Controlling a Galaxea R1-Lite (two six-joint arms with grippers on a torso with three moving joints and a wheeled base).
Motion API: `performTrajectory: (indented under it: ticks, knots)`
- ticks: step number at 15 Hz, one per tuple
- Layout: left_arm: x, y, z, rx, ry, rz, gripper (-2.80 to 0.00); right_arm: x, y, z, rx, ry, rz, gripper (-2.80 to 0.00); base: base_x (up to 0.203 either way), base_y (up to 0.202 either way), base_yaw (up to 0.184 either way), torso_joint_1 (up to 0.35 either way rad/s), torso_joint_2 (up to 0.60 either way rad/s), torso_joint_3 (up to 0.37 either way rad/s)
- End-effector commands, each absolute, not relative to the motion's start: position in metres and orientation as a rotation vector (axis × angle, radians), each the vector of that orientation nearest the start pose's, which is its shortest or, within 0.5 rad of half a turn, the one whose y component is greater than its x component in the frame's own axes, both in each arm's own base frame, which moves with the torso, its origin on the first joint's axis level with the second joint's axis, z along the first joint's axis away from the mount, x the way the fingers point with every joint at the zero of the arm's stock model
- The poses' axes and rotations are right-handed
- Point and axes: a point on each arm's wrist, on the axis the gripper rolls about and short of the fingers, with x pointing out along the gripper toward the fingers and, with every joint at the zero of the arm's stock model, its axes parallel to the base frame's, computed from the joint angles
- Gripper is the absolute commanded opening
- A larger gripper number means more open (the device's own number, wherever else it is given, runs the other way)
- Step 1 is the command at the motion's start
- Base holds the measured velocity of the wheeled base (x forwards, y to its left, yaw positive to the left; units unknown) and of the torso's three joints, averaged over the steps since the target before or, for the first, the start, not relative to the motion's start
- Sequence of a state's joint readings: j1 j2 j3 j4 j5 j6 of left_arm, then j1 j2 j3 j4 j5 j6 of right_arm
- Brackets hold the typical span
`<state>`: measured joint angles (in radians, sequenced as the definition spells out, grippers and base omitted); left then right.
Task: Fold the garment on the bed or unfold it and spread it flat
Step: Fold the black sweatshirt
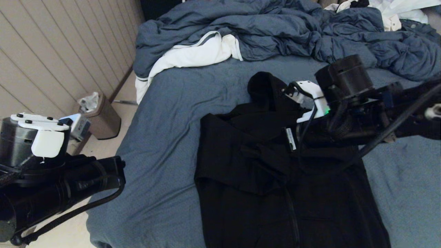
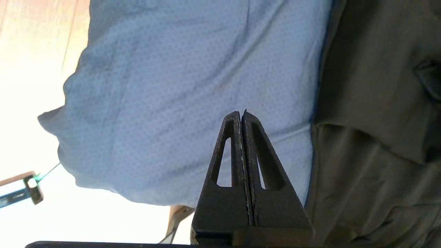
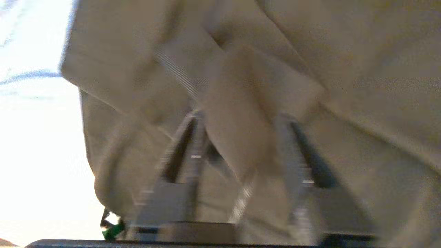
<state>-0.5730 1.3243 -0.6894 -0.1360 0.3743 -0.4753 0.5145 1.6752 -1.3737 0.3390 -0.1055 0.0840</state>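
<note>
The black garment (image 1: 275, 193) lies on the bed (image 1: 165, 137), hood toward the far side, its left sleeve folded in across the chest. My right arm (image 1: 348, 103) reaches in over its upper chest. In the right wrist view, my right gripper (image 3: 240, 117) is open, and the garment (image 3: 344, 69) lies below its spread fingers. My left arm (image 1: 51, 179) is drawn back at the bed's near left corner. My left gripper (image 2: 241, 113) is shut on nothing, above the bed sheet (image 2: 179, 86) beside the garment's edge (image 2: 372, 137).
A rumpled blue-grey duvet (image 1: 275, 31) is heaped along the far side, with a white cloth with grey trim (image 1: 193, 55) at its left end. More pale clothes (image 1: 396, 10) lie at the far right. A small bin (image 1: 101, 117) stands on the floor by the panelled wall.
</note>
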Motion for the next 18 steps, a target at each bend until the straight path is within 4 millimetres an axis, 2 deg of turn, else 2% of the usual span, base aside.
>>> performTrajectory:
  ticks: [1, 3, 5, 10, 18]
  knots:
    - [0.171, -0.101, 0.193, -0.238, 0.483, -0.079, -2.80, 0.277, 0.168, 0.243, -0.174, 0.659, 0.379, 0.00, 0.000, 0.000, 0.000, 0.000, 0.00, 0.000]
    - [0.171, -0.100, 0.186, -0.235, 0.490, -0.080, -2.80, 0.282, 0.183, 0.228, -0.253, 0.679, 0.382, 0.00, 0.000, 0.000, 0.000, 0.000, 0.00, 0.000]
    - [0.172, -0.101, 0.185, -0.243, 0.478, -0.083, -2.80, 0.280, 0.191, 0.222, -0.301, 0.682, 0.384, 0.00, 0.000, 0.000, 0.000, 0.000, 0.00, 0.000]
    - [0.171, -0.102, 0.184, -0.250, 0.498, -0.122, -2.80, 0.284, 0.193, 0.210, -0.396, 0.696, 0.342, 0.00, 0.000, 0.000, 0.000, 0.000, 0.00, 0.000]
    - [0.170, -0.101, 0.181, -0.248, 0.505, -0.122, -2.80, 0.294, 0.204, 0.196, -0.414, 0.698, 0.341, 0.00, 0.000, 0.000, 0.000, 0.000, 0.00, 0.000]
